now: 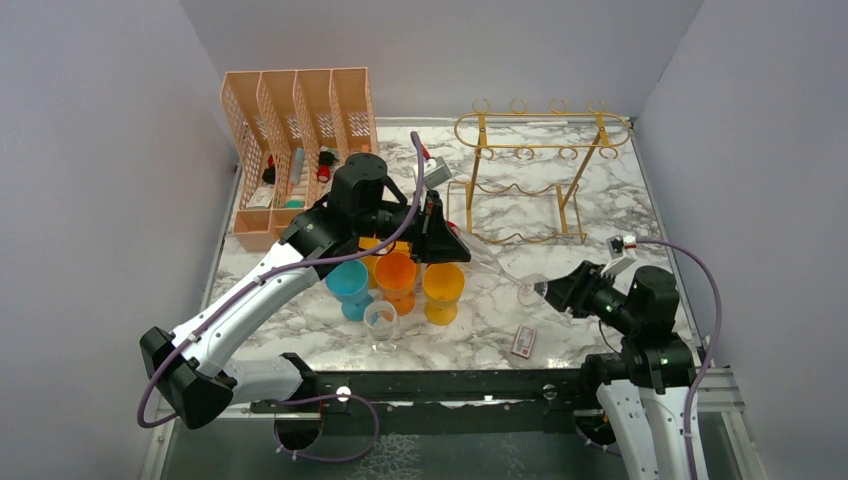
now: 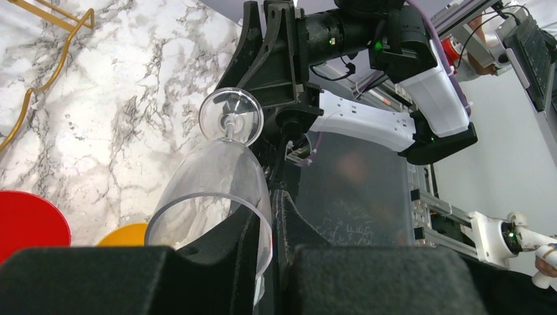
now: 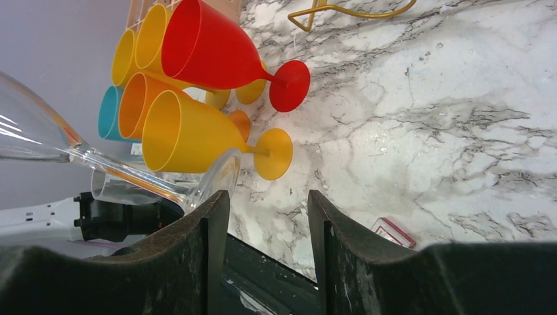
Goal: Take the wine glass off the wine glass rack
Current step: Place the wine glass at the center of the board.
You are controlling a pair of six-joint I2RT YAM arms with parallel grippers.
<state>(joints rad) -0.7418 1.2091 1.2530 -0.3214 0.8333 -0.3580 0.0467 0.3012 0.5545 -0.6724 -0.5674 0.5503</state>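
The left hand (image 2: 270, 213) is clamped on the bowl rim of the clear, stemmed wine glass (image 2: 210, 177). The glass hangs tilted above the marble-patterned table (image 1: 470, 340), its round foot just beside the right hand (image 3: 268, 200), whose fingers stand apart with nothing between them. The gold-coloured wire wine glass rack (image 1: 540, 135) stands farther back, well apart from the glass.

From above, your left pincer (image 1: 460, 250) hides only the rim end of the wine glass (image 1: 530, 290) bowl. Near the wine glass's foot, the card (image 1: 524, 342) is too small to read. The right wrist view crops the bowl at its left edge.
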